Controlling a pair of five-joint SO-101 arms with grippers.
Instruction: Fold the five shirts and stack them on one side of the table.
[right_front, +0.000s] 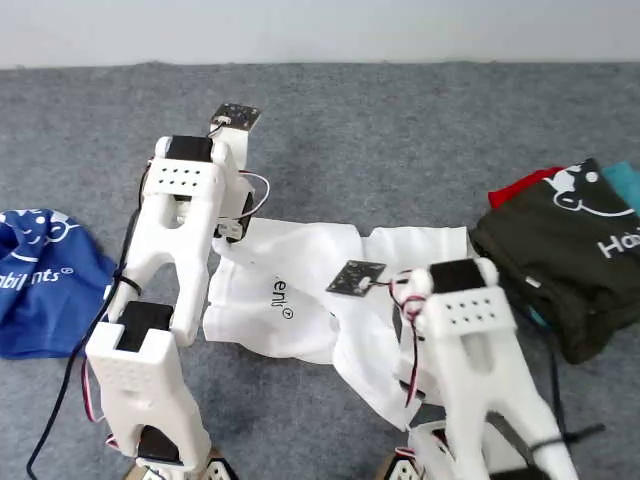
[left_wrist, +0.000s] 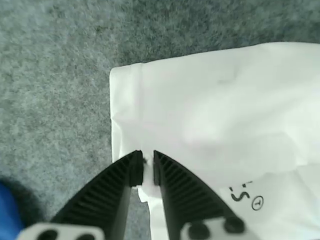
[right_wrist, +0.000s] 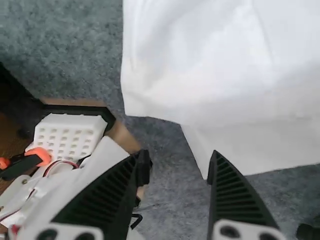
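Fingers (left_wrist: 170, 185) of the left gripper (left_wrist: 144, 162) are clamped on the white shirt's (left_wrist: 215, 110) edge; the right gripper (right_wrist: 180, 160) is held spread open just beside that shirt.

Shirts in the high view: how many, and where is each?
5. Blue shirt at the left edge; white shirt spread in the middle; at the right, a pile with a dark shirt on top and edges of a red shirt and a teal shirt beneath. Others may be hidden.
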